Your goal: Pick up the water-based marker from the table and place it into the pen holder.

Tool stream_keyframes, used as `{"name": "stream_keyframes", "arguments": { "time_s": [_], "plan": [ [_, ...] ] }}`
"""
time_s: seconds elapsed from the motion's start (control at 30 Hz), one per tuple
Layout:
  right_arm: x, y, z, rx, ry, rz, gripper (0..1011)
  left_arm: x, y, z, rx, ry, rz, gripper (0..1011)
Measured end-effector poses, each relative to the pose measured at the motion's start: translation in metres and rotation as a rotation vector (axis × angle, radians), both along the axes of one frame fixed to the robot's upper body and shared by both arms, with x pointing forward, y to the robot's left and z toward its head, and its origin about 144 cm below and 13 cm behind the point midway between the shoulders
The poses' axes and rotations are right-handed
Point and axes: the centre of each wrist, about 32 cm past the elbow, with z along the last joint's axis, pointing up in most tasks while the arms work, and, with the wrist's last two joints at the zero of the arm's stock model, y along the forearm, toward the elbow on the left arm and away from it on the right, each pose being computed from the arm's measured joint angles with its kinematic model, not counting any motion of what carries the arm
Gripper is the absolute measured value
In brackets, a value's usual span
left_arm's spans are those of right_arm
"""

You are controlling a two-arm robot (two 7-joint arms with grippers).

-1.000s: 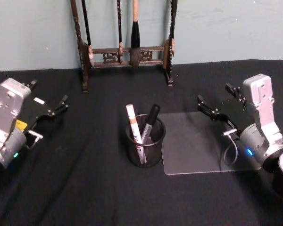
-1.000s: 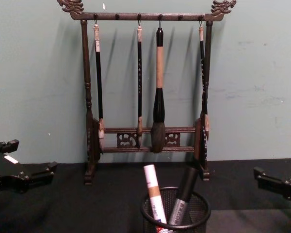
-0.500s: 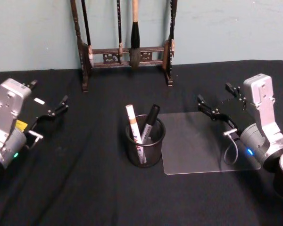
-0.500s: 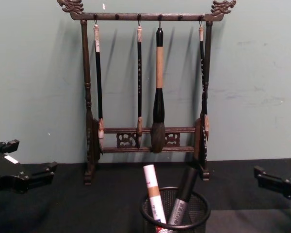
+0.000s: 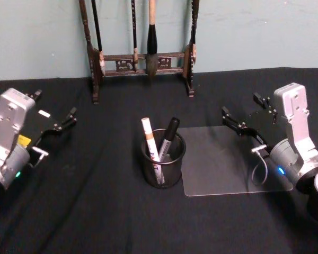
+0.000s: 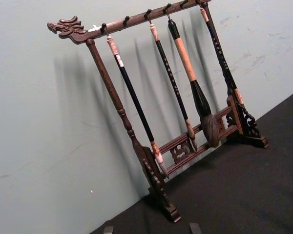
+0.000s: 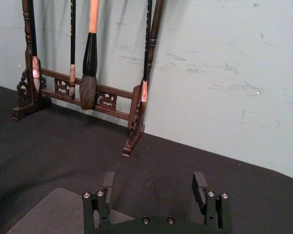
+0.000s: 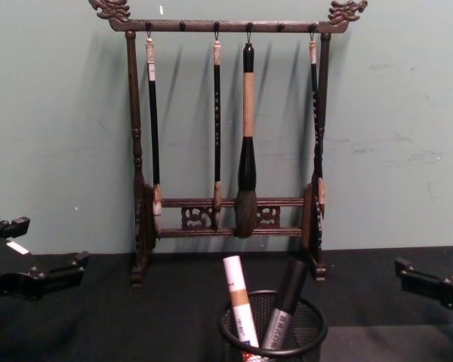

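Centrally, we see the round black wire-mesh pen holder standing on the black cloth table, holding a white-bodied marker and a black-and-grey marker. From it, the left gripper lies at ten o'clock, the right gripper at two o'clock above a clear sheet; both are spread and empty.

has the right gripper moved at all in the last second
No. In the head view the right gripper, open, sits at the same spot over the far right corner of the clear mat as before.
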Motion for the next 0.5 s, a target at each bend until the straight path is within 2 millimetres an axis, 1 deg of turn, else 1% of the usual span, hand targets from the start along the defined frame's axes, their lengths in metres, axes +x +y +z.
{"name": "stream_keyframes", "arguments": {
  "time_s": [0.5],
  "plan": [
    [-0.0001, 0.0000, 0.0002, 0.001, 0.000, 0.001, 1002, 0.0000, 0.0000, 0.0000, 0.000, 0.000, 0.000, 1001]
  ]
}}
